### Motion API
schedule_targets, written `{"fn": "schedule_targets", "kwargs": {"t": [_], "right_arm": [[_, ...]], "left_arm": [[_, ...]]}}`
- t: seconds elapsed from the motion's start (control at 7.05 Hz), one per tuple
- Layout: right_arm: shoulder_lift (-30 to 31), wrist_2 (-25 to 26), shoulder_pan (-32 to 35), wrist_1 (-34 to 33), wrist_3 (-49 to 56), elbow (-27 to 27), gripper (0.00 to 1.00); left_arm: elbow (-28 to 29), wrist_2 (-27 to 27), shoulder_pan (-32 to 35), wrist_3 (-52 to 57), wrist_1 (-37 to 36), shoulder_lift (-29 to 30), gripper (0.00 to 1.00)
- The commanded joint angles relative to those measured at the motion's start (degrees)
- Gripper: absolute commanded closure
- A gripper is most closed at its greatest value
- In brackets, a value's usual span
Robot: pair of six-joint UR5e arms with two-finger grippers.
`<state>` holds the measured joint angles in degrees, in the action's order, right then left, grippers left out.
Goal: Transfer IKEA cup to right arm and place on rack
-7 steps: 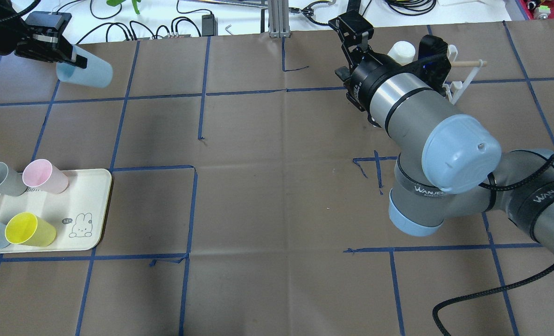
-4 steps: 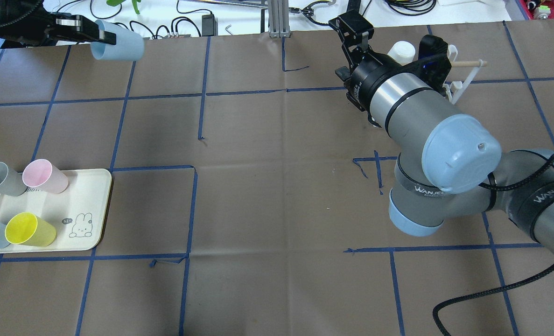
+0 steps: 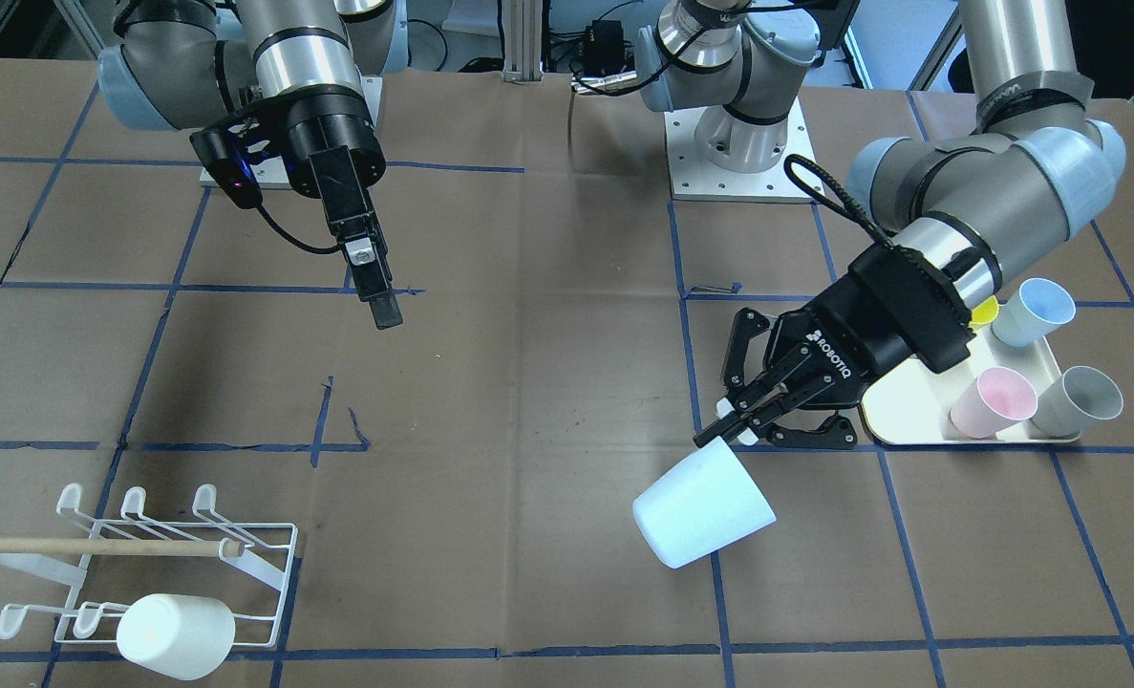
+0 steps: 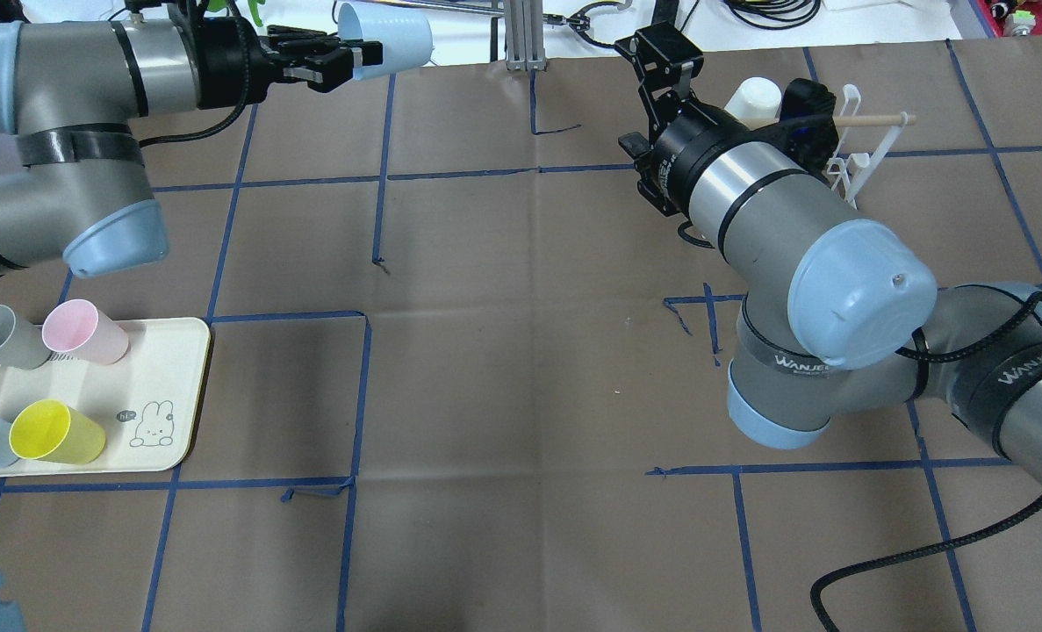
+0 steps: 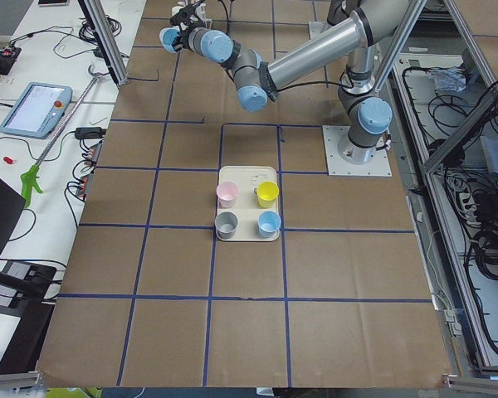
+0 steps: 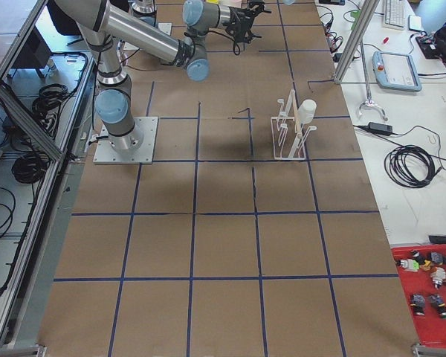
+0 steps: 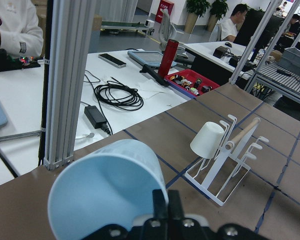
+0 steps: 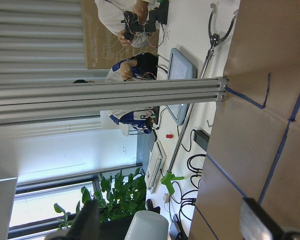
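The IKEA cup (image 4: pixel 391 38) is pale blue and lies on its side in the air over the table's far edge. My left gripper (image 4: pixel 349 60) is shut on the cup's rim; the left wrist view shows one finger inside the cup (image 7: pixel 104 196) and one outside. From the front, the cup (image 3: pixel 705 521) hangs below that gripper (image 3: pixel 731 425). My right gripper (image 4: pixel 664 54) is held high near the far edge, well apart from the cup, with open and empty jaws; its fingers (image 8: pixel 87 227) stand wide apart. The rack (image 3: pixel 180 549) carries a white cup (image 3: pixel 175 621).
A cream tray (image 4: pixel 165 395) at the near left holds pink, grey, yellow and blue cups. An aluminium post (image 4: pixel 521 35) stands at the far edge between the two grippers. Cables lie on the white bench beyond it. People sit at desks in the background.
My left arm has swung the blue cup to the right along the far edge and closer to the post. The right arm has shifted only slightly to the left.
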<state>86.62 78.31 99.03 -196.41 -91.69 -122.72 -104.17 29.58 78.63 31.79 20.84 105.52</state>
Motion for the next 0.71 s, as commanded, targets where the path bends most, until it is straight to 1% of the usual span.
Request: {"fn": "schedule_targets", "kwargs": {"t": [0.0,0.14,0.28,0.43,0.57], "right_arm": [[0.2,0.4,2.3,0.6,-5.9,-0.1,0.0],[0.0,0.8,3.9,1.1,-6.0,-0.2,0.0],[0.0,0.7,4.9,1.0,-6.7,-0.2,0.0],[-0.1,0.7,5.1,1.1,-6.8,-0.2,0.0],[-0.5,0.6,5.1,1.1,-6.8,-0.2,0.0]], "left_arm": [[-5.0,-1.8,2.0,-1.1,-12.6,0.8,1.0],[-9.9,-4.9,1.9,-3.1,-20.6,0.5,1.0],[-12.9,-6.1,2.0,-5.1,-26.1,0.0,1.0],[-13.9,-6.3,2.0,-6.0,-28.5,-0.1,0.99],[-14.4,-6.3,2.2,-6.0,-28.6,-0.4,0.99]]}}
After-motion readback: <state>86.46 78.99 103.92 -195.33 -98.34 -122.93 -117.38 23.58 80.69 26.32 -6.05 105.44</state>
